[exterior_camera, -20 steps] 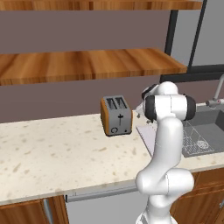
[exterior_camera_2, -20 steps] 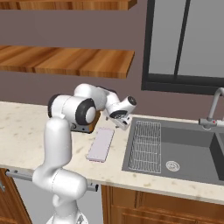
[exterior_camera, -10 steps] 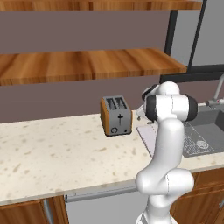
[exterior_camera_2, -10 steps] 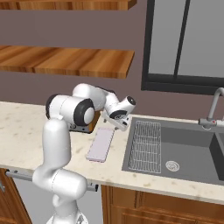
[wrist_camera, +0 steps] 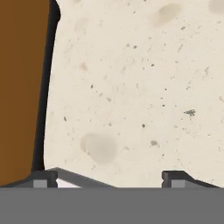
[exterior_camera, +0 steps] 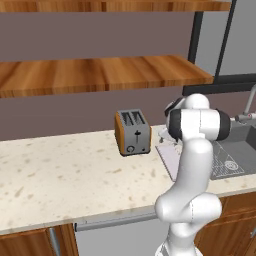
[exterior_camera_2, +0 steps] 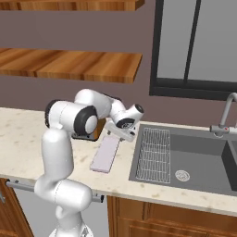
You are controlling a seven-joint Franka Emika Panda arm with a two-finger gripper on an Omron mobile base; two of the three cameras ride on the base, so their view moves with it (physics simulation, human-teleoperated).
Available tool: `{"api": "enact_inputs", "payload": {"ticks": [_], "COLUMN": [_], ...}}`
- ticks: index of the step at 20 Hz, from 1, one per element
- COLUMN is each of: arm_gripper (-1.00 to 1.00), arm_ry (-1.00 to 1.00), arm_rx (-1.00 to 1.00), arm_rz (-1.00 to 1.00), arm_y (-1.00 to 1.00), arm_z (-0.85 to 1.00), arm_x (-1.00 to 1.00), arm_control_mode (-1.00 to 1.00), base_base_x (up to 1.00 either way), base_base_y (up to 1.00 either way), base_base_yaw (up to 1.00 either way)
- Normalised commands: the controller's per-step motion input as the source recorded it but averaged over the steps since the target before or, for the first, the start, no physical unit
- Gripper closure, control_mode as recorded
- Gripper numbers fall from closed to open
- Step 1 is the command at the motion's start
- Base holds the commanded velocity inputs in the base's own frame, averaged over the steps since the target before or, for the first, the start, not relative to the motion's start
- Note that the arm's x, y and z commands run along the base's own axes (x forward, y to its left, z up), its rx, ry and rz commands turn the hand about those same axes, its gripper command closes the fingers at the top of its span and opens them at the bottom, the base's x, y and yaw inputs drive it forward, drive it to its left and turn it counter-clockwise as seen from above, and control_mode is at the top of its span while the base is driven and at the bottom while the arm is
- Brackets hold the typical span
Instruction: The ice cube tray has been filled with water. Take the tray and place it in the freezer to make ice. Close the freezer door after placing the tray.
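The ice cube tray [exterior_camera_2: 105, 154] is a thin pale lavender slab lying flat on the speckled counter, just left of the sink. In the left base view the tray [exterior_camera: 168, 156] shows partly behind my arm. My gripper [exterior_camera_2: 119, 134] hangs just above the tray's far end, pointing down. In the hand view the gripper [wrist_camera: 109, 179] is open, its fingertips [wrist_camera: 43, 177] wide apart over bare counter, with a pale corner by the left one. The freezer and the freezer door are out of view.
An orange-sided steel toaster [exterior_camera: 133, 132] stands just left of the tray's far end. To the right lies the sink [exterior_camera_2: 203, 142] with a wire rack [exterior_camera_2: 152, 148] and a faucet [exterior_camera_2: 227, 113]. Wooden shelves [exterior_camera: 100, 72] hang above the counter. A brown surface [wrist_camera: 19, 87] lines the hand view's left.
My hand has dipped slightly toward the tray's far end. The tray and toaster have not moved.
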Motion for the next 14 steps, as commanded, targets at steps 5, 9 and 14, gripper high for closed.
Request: {"api": "enact_inputs", "payload": {"ticks": [5, 9, 14], "arm_gripper": [-1.0, -1.0, -1.0], "arm_ry": [0.0, 0.0, 0.0], "arm_rx": [0.0, 0.0, 0.0], "arm_rz": [0.15, 0.17, 0.2], "arm_y": [0.0, 0.0, 0.0], "arm_z": [-0.33, -0.3, -0.29], "arm_x": [-0.76, -0.74, -0.68], "arm_control_mode": [-1.0, -1.0, -1.0], "base_base_x": [0.0, 0.0, 0.0], "base_base_y": [0.0, 0.0, 0.0], "base_base_yaw": [0.0, 0.0, 0.0]}}
